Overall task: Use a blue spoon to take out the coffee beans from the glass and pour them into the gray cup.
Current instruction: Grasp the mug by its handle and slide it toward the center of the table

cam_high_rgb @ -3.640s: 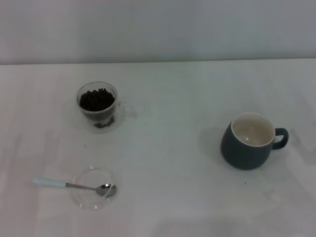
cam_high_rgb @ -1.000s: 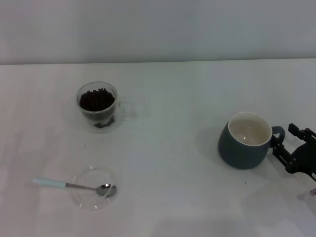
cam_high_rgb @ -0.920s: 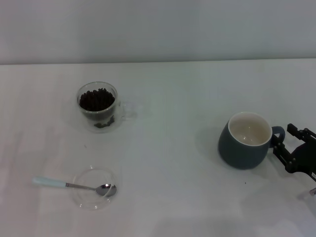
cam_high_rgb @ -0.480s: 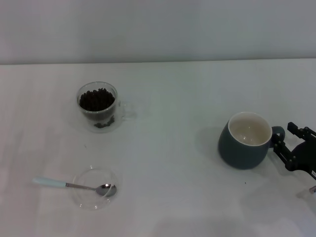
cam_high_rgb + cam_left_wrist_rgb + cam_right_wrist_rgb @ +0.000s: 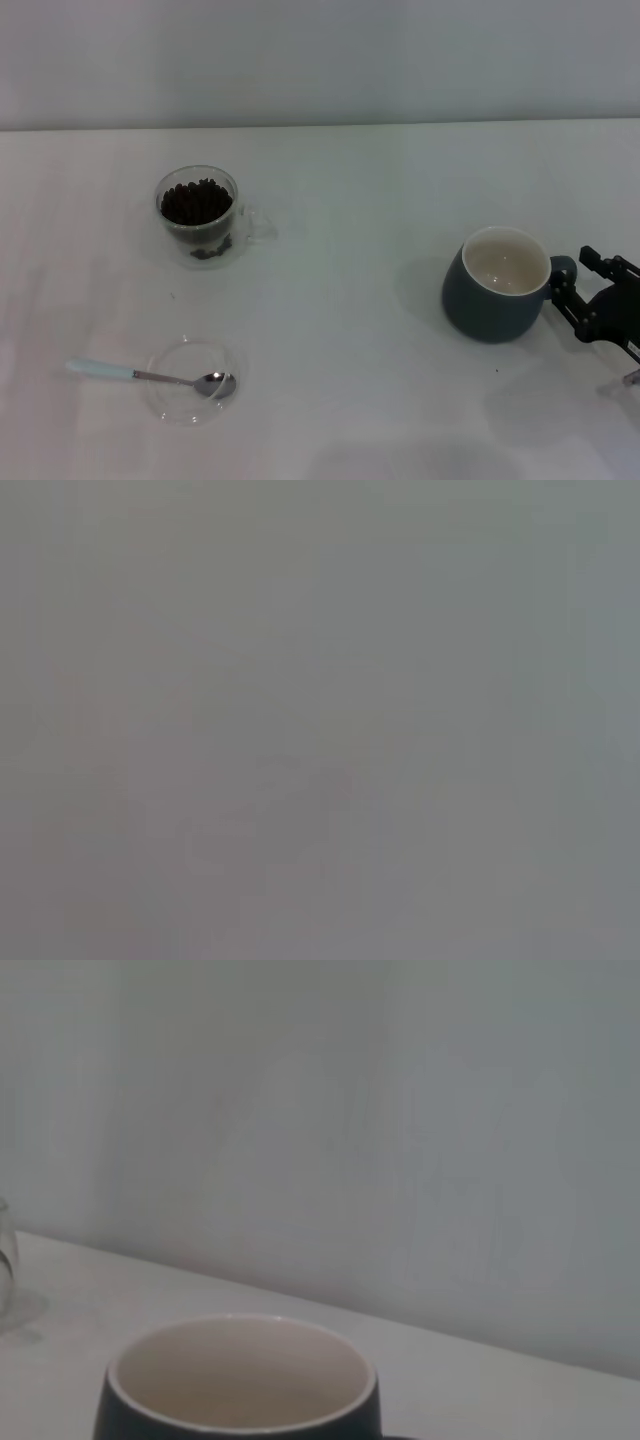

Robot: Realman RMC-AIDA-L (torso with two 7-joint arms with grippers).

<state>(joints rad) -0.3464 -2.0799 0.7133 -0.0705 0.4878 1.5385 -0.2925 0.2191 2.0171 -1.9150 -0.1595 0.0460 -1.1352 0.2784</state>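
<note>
At the table's right edge, right gripper (image 5: 578, 276) fingers apparently spread around gray cup (image 5: 497, 287) handle.

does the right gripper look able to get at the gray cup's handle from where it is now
Probably yes. The right gripper sits right at the handle side of the gray cup, its fingers astride the loop, and nothing stands between them. Whether it already touches the handle cannot be told.

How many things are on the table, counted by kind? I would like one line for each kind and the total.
Cups or mugs: 2, the glass with coffee beans and the gray cup
Spoons: 1, the blue spoon
Glass dishes: 1, the shallow dish
Total: 4
</note>
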